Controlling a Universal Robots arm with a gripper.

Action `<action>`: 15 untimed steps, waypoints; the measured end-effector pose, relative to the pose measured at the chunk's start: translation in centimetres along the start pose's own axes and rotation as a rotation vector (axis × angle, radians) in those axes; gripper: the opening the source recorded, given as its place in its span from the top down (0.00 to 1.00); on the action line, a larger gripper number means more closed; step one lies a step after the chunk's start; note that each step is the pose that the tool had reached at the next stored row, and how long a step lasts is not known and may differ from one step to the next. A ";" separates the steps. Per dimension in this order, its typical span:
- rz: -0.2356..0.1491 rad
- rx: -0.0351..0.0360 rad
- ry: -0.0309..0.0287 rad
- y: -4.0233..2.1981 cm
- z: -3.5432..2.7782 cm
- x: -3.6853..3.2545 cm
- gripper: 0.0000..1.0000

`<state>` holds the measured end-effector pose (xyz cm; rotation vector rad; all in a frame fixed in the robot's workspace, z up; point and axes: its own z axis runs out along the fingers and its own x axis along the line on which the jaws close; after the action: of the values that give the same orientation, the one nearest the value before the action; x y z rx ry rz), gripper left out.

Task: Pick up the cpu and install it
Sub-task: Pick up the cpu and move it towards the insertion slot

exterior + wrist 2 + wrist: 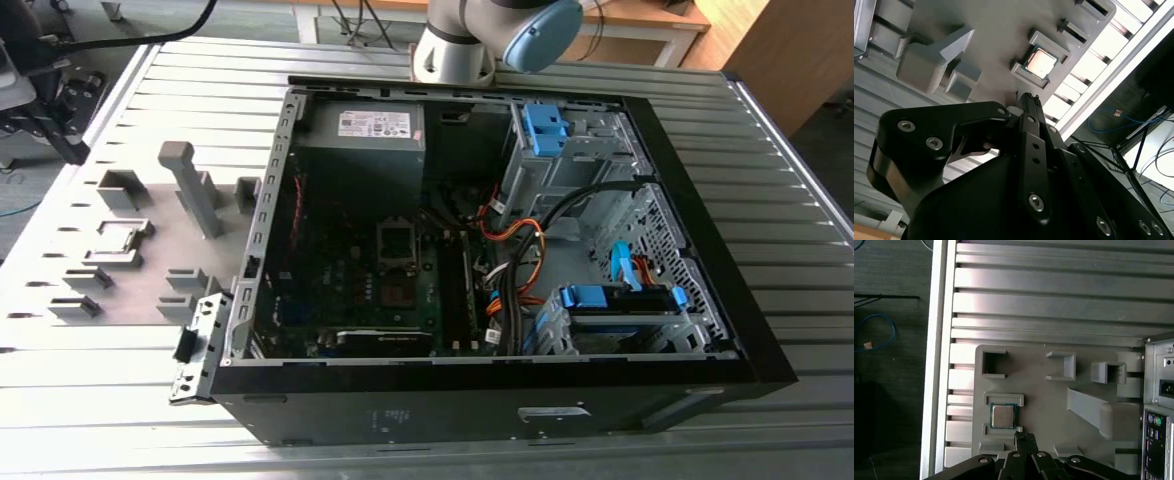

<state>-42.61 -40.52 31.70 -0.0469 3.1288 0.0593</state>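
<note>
The cpu [1003, 416] is a small square chip with a silvery top, lying flat in a grey holder block [1004, 401] on the grey fixture plate [1044, 390]. It also shows in the second wrist view [1042, 62] and on the exterior view's left [118, 237]. My gripper [1024, 437] hangs above the plate close beside the chip, apart from it, with its black fingers [1029, 107] together and nothing between them. Inside the open computer case [694, 300] the dark socket frame [398, 240] sits on the motherboard.
Other grey holder blocks [200, 190] stand up from the plate, one a tall post. The ribbed metal table [400, 440] ends just past the plate, with floor and a blue cable [874, 332] beyond. Cables and blue drive brackets [547, 130] crowd the case.
</note>
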 end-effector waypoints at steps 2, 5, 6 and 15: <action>0.000 0.0000 -0.0002 0.01 0.06 0.07 0.89; 0.000 0.0006 -0.0002 0.00 0.51 0.72 0.89; 0.001 0.0009 -0.0002 0.00 0.69 0.95 0.89; 0.055 0.0020 -0.0029 -0.12 2.22 1.41 0.89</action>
<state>-44.00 -40.60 29.47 0.0394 3.1271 0.0567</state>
